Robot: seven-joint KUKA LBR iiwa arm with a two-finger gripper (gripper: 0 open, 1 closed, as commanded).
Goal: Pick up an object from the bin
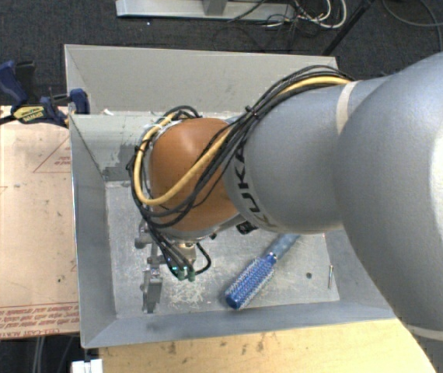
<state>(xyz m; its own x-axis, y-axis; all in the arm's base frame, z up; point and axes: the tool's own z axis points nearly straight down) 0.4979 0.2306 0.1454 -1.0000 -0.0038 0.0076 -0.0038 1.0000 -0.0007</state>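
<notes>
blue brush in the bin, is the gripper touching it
Apart. The camera view shows a strip of bare bin floor between the gripper, near the bin's front wall, and the blue brush lying tilted further along that wall.

A blue-bristled brush (251, 280) with a pale, see-through handle lies on the floor of the bin (206, 72) toward five o'clock, its handle pointing to one o'clock. A thin nail (330, 277) lies at the brush's three o'clock, apart from it. Beyond the bin at twelve o'clock, a grey metal stand (206, 5) and tangled cables (315, 2) rest on dark carpet (19, 22).
</notes>
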